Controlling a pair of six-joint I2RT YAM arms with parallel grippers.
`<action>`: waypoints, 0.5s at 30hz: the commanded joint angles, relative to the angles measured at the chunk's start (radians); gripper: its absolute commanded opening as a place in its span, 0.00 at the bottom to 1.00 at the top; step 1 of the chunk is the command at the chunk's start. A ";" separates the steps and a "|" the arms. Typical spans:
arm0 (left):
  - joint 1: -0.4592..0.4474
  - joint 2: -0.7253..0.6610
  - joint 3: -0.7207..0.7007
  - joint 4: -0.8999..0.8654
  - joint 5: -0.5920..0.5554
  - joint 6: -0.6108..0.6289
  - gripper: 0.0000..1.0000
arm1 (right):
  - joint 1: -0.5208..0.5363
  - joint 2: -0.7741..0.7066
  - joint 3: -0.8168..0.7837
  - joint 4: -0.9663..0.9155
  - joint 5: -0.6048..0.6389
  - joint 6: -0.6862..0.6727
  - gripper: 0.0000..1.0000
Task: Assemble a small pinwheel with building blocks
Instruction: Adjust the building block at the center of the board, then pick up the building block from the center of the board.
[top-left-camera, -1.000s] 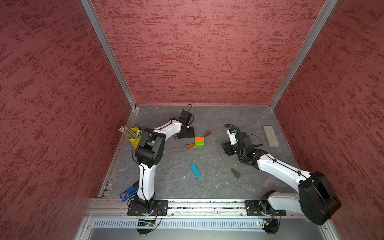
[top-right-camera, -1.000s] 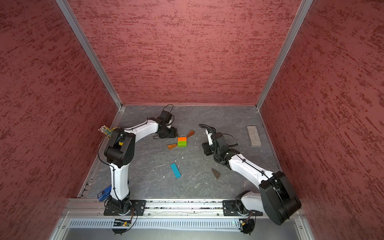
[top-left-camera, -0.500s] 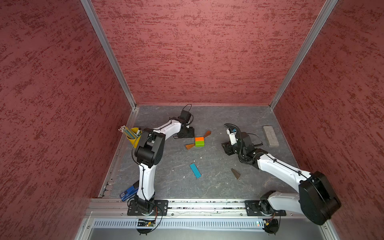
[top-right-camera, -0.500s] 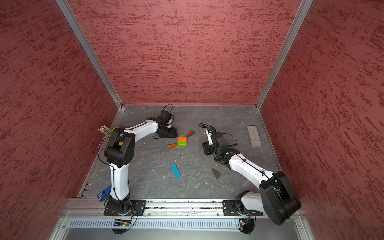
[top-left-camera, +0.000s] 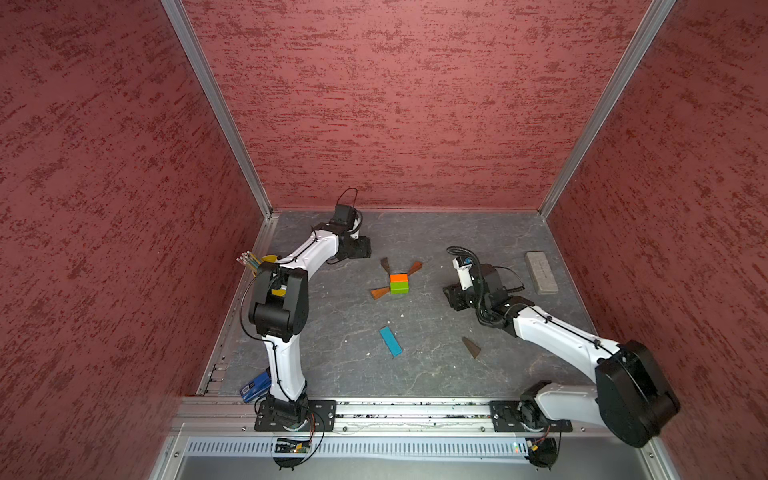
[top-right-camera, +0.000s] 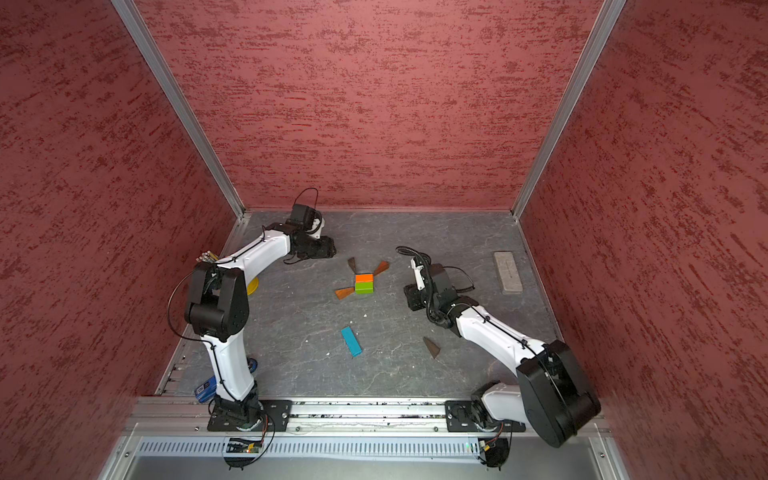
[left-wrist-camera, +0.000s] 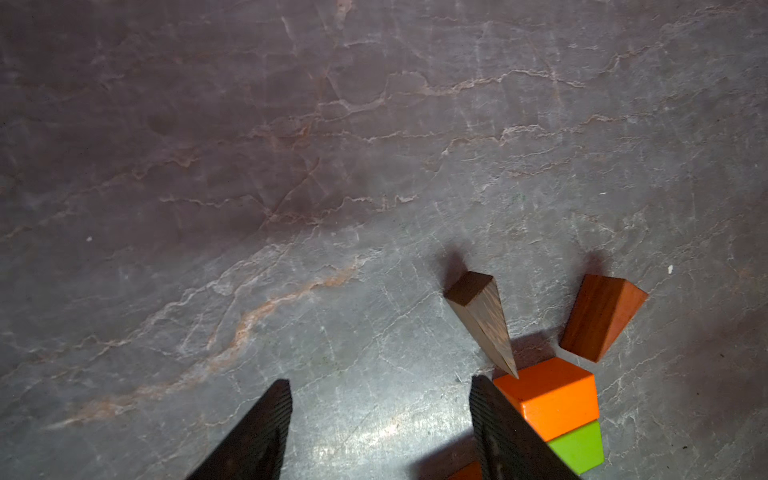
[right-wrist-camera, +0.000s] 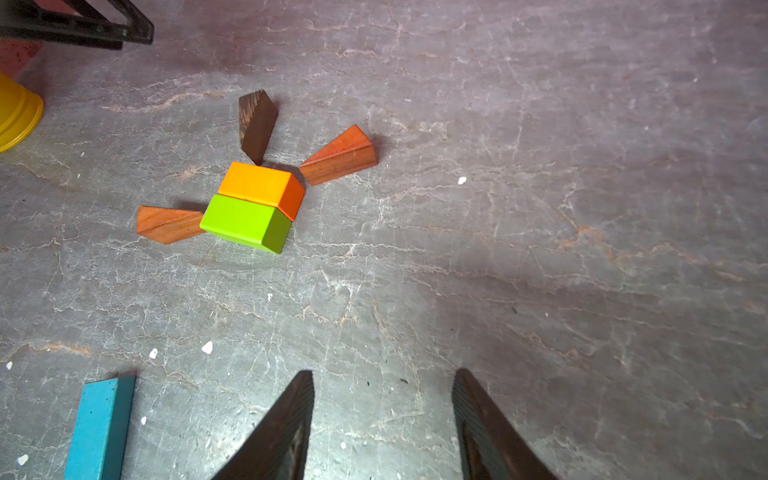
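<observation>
Top views are both taken from the arms' base end, and nearest that end, well short of the orange-and-green hub (top-left-camera: 399, 284), a blue bar (top-left-camera: 390, 341) is laid flat and askew on the grey tabletop (top-left-camera: 332, 324); a loose dark-brown wedge (top-left-camera: 471, 347) is seen equally near, off to the hub's right. To the hub's right and clear of it the right gripper (right-wrist-camera: 383, 371) is held; in the right wrist view its jaws are seen moderately parted with only bare tabletop between them. The hub is made of a lime-green block (right-wrist-camera: 245, 222) on the near side pressed against an orange block (right-wrist-camera: 259, 185) on the far side. A near orange-brown wedge (right-wrist-camera: 168, 224) is pointed at its near left corner, a far dark-brown wedge (right-wrist-camera: 257, 124) at its far left corner, and a far orange-brown wedge (right-wrist-camera: 338, 160) at its far right corner, just short of touching. Beyond the hub, to its left, the left gripper (left-wrist-camera: 379, 380) is found, jaws spread wide and nothing gripped. A grey slab (top-left-camera: 540, 273) is placed far to the hub's right, a yellow pencil cup (top-left-camera: 269, 259) far to its left.
</observation>
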 joint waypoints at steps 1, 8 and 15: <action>-0.051 -0.084 -0.075 0.001 0.067 0.029 0.72 | -0.005 0.015 -0.003 -0.076 0.032 0.097 0.56; -0.121 -0.350 -0.301 0.035 0.096 0.087 0.78 | 0.062 -0.117 -0.099 -0.248 0.075 0.296 0.53; -0.158 -0.565 -0.457 0.042 0.180 0.150 0.88 | 0.181 -0.207 -0.118 -0.435 0.177 0.506 0.50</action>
